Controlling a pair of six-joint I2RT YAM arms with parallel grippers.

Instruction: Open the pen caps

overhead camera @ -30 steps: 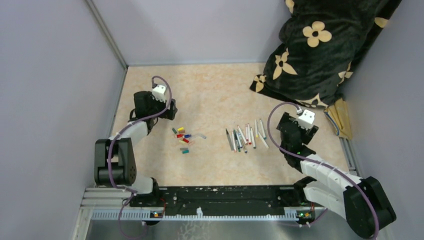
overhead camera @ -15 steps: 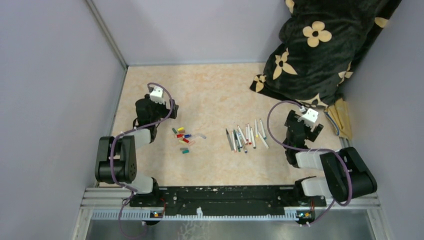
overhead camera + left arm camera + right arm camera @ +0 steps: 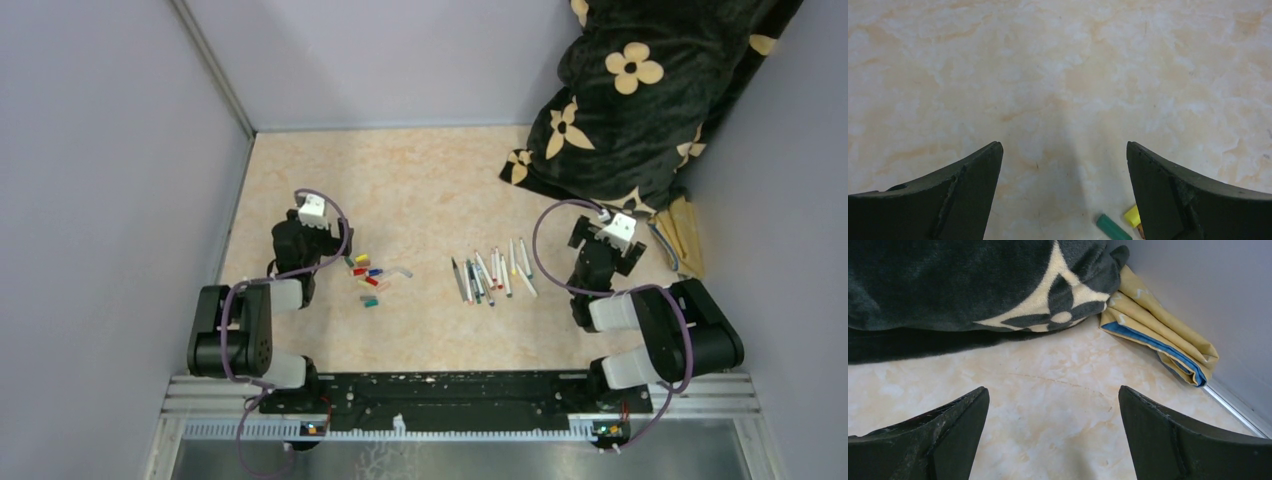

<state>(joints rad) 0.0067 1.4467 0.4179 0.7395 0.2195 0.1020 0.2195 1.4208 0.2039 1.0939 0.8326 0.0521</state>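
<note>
Left gripper (image 3: 1063, 145) stands with its jaws wide apart and nothing between them, over bare table (image 3: 420, 190) at the left of the top view. In its wrist view a green cap (image 3: 1113, 227) lies slanted at the bottom edge, with a yellow cap (image 3: 1133, 216) just beside the right finger.

The pen caps (image 3: 367, 277) lie loose in a small cluster left of centre, just right of that gripper. They lie at mixed angles, most of them across the frame. The pens (image 3: 490, 273) lie side by side right of centre, apart from the caps. Their long axes run up and down the frame, with the upper ends leaning slightly left.

The right gripper (image 3: 1053, 388) is also fully spread and empty. It is right of the pens and faces a flowered black blanket (image 3: 973, 285) and a folded yellow cloth (image 3: 1168, 345).
</note>
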